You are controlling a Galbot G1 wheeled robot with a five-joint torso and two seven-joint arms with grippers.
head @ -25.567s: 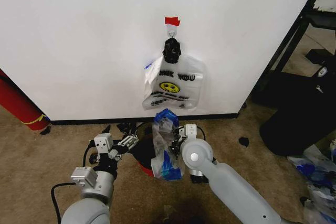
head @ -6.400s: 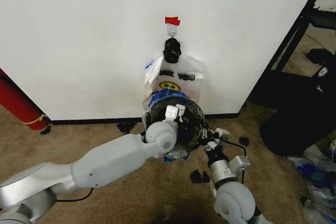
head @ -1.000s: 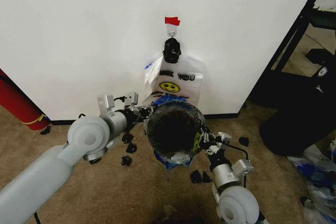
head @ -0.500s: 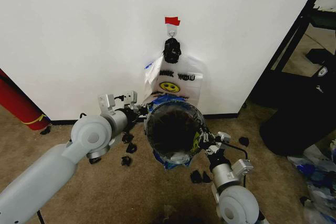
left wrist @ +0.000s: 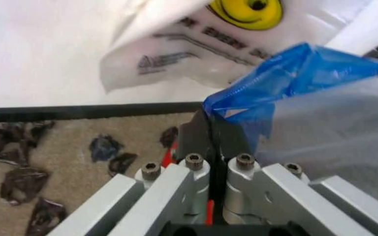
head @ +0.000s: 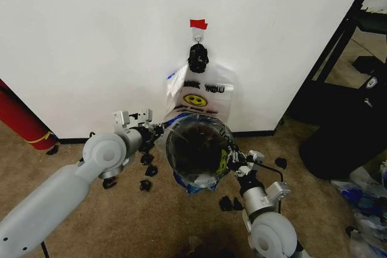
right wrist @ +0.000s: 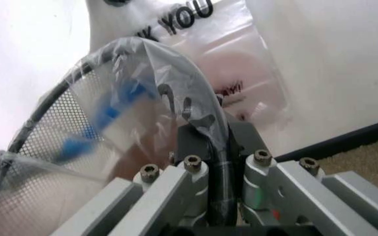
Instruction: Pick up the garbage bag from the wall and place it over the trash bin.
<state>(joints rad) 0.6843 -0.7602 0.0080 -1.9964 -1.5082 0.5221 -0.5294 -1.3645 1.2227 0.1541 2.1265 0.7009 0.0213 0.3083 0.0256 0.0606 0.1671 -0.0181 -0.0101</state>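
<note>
Grippers from both sides meet at the trash bin (head: 196, 152), which sits tilted with its dark mouth toward the head camera, close to the white wall (head: 91, 40) and just below the "THANK YOU" bag (head: 199, 95) hanging from the hook (head: 197, 39) under a scrap of red tape (head: 198, 24); the garbage bag (head: 192, 180), thin clear plastic with blue patches, is draped over the bin's rim and down its near side. Left gripper (head: 156, 131), reaching in from the left, is clenched on a blue fold of the garbage bag at the bin's left edge, its fingers (left wrist: 205, 140) pinched tight together in the left wrist view; right gripper (head: 231, 160), at the bin's right edge, is clamped across the plastic-covered rim, the mesh wall visible beside its fingers (right wrist: 196, 142) in the right wrist view. Black scraps (head: 145, 176) litter the carpet (head: 121, 222) near the baseboard (head: 260, 132); a red cylinder (head: 21, 119) leans at far left.
</note>
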